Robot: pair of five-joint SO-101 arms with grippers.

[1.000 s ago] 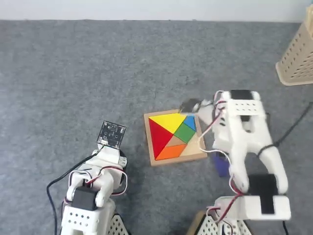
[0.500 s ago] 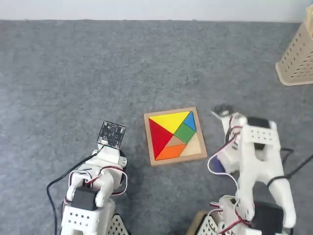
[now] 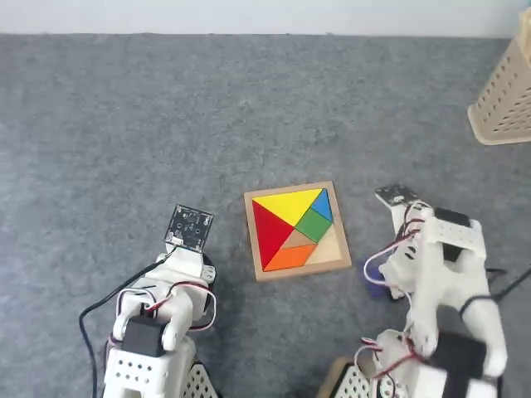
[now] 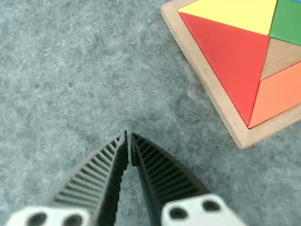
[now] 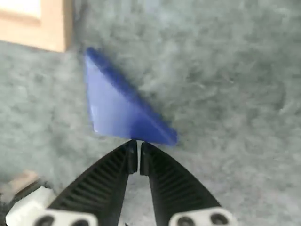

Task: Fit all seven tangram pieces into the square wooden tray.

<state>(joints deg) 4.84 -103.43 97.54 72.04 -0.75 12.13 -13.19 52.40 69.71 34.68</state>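
The right pincer (image 5: 138, 149) is clenched on nothing, tips at the edge of the blue triangle (image 5: 120, 107), perhaps to nudge it; whether they touch I cannot tell; the triangle lies on the desk (image 3: 166, 108) toward its near edge, just off the tray (image 3: 251, 236), whose one bare slot (image 3: 329, 245) awaits it; from above the right arm (image 3: 440, 257) hides half of it; the left pincer (image 4: 130, 141) sits clenched beside the tray, seemingly out of the way.

A grey carpeted table (image 3: 166, 116) bears a square wooden tray (image 3: 250, 236). A blue triangular piece (image 5: 120, 110) lies near it, a beige perforated basket (image 3: 504, 91) well apart.
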